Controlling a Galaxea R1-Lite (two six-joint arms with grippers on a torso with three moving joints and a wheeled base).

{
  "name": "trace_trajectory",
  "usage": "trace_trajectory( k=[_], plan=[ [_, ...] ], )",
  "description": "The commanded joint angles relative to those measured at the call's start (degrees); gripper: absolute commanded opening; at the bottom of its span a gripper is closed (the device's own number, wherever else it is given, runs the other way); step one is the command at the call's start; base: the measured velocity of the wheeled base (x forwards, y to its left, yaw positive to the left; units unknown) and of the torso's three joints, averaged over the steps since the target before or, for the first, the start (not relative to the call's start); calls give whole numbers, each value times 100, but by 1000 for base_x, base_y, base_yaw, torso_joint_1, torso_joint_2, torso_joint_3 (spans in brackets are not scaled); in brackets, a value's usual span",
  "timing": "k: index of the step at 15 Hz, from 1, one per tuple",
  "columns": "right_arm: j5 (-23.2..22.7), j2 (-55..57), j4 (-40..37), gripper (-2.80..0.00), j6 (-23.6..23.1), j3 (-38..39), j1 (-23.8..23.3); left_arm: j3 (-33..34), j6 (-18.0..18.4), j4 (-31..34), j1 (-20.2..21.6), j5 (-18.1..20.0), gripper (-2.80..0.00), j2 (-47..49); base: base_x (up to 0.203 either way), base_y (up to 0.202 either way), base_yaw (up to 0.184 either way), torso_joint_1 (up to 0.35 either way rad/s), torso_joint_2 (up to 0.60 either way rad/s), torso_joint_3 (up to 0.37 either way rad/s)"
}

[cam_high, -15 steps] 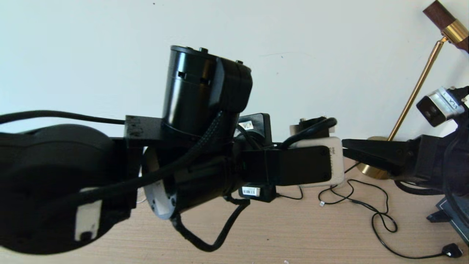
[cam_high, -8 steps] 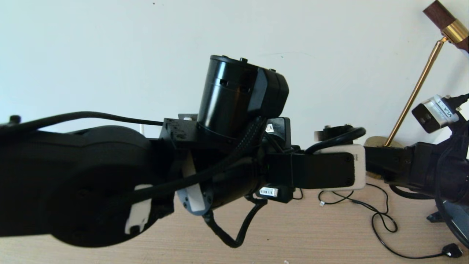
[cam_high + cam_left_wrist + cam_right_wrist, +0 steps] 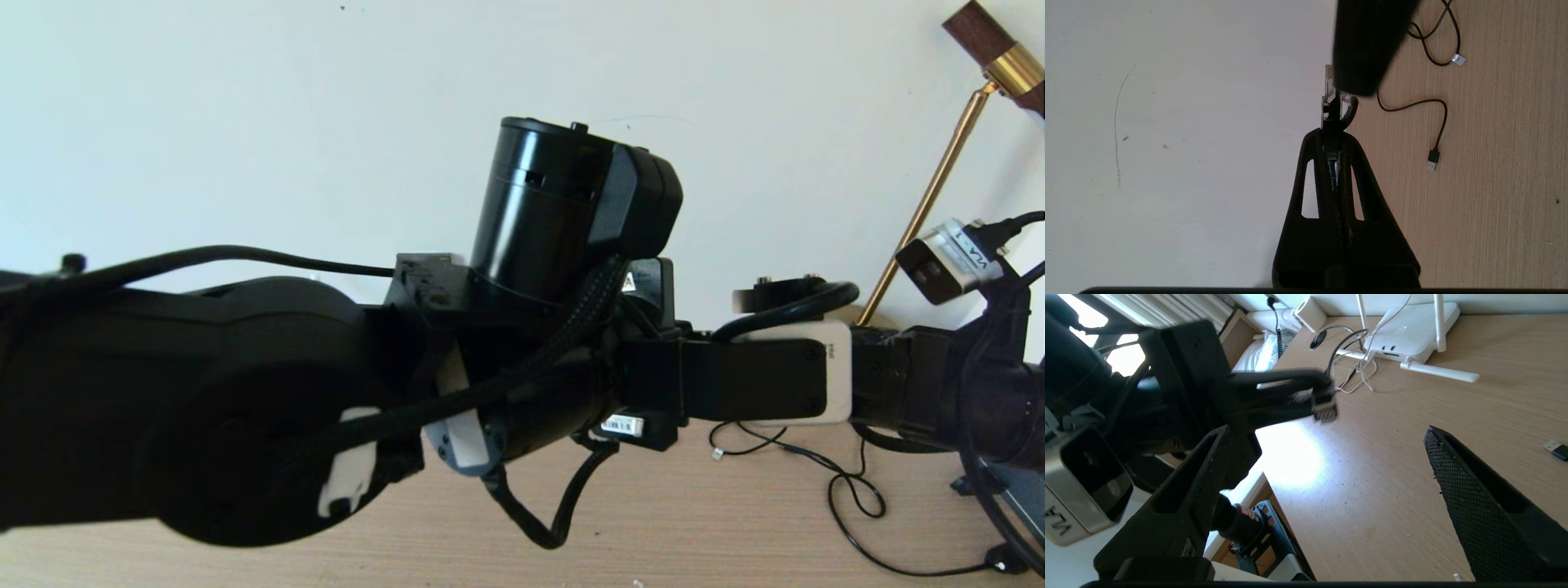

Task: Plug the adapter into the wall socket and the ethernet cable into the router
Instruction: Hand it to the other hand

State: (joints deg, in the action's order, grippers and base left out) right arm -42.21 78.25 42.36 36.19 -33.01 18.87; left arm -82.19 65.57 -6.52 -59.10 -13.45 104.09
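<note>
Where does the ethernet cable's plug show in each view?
Head view: plug hidden behind the left gripper; the left wrist camera's cable arcs above it.
Left wrist view: plug pinched between that gripper's fingertips.
Right wrist view: plug at the left gripper's tip, before the router.
Shared landmark: the wooden desk.

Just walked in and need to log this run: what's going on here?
The left pincer is shut on the plug end of the ethernet cable, holding it in the air above the desk. The right pincer is wide open, facing that plug and holding nothing. The router sits further along the desk, and the cable is not yet plugged into it.
</note>
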Motion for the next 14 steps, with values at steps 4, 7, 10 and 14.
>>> trace_trajectory(
  k=[4,7,10,14],
  plan=[
    [-31,42,26,0,-27,-21,53,-52,34,2,-40,-9,-280,102,0,0,0,0,0,0],
    [-15,50,26,0,-39,12,53,-18,26,10,-109,59,-280,85,0,0,0,0,0,0],
    [-8,50,26,0,-34,66,46,-8,34,11,-137,103,-280,54,0,0,0,0,0,0],
    [2,32,26,0,-16,67,46,71,34,2,-146,105,-280,6,0,0,0,0,0,0]
  ],
)
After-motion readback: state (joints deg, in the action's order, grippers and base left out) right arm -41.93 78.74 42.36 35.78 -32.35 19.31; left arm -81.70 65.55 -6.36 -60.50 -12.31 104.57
